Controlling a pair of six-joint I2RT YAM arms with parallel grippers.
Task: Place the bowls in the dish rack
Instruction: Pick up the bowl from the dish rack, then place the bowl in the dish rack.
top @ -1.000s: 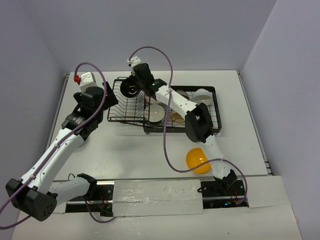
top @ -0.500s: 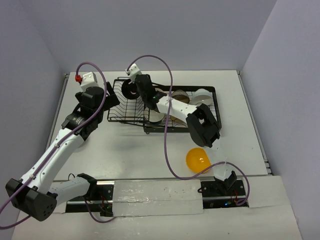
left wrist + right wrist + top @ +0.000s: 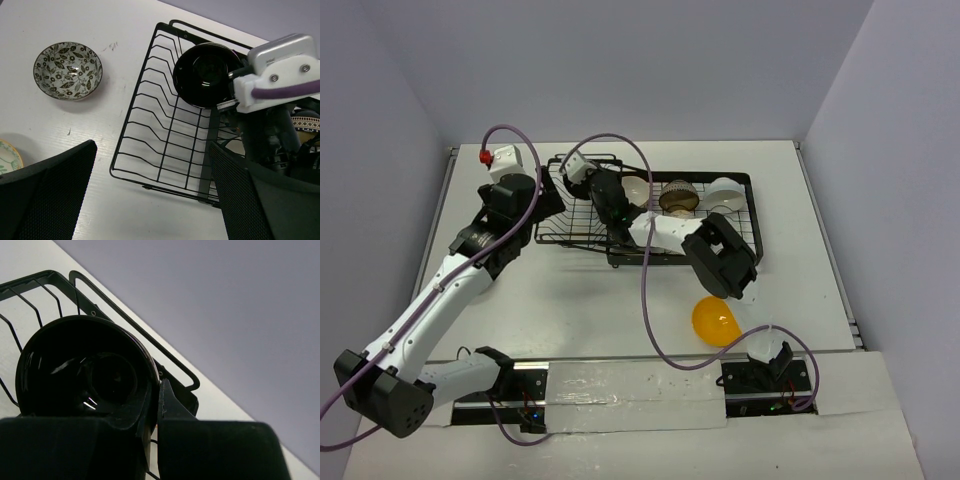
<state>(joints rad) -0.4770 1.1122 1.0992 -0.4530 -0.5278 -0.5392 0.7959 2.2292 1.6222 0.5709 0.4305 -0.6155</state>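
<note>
The rack [image 3: 165, 145] is black wire, on a white bench [image 3: 570, 290]. The black bowl [image 3: 204, 80] is glossy, with pale glints. The leafy bowl [image 3: 68, 70] is white, printed all over with dark grey-green leaves and small flowers. The cream bowl [image 3: 6, 159] shows green sprigs. The orange bowl [image 3: 717, 321] is plain bright orange-yellow. The white bowl [image 3: 725, 190] is plain, and the banded bowl [image 3: 678, 196] is brown and cream. The cables [image 3: 643, 300] are purple.

The black bowl [image 3: 80, 370] is glossy and mirrors the light. The dish rack [image 3: 204, 155] is thin black wire with a smooth coating. The table [image 3: 125, 30] is white, matt, faintly grainy. The patterned bowl [image 3: 67, 70] looks glazed, the orange bowl [image 3: 715, 322] smooth.
</note>
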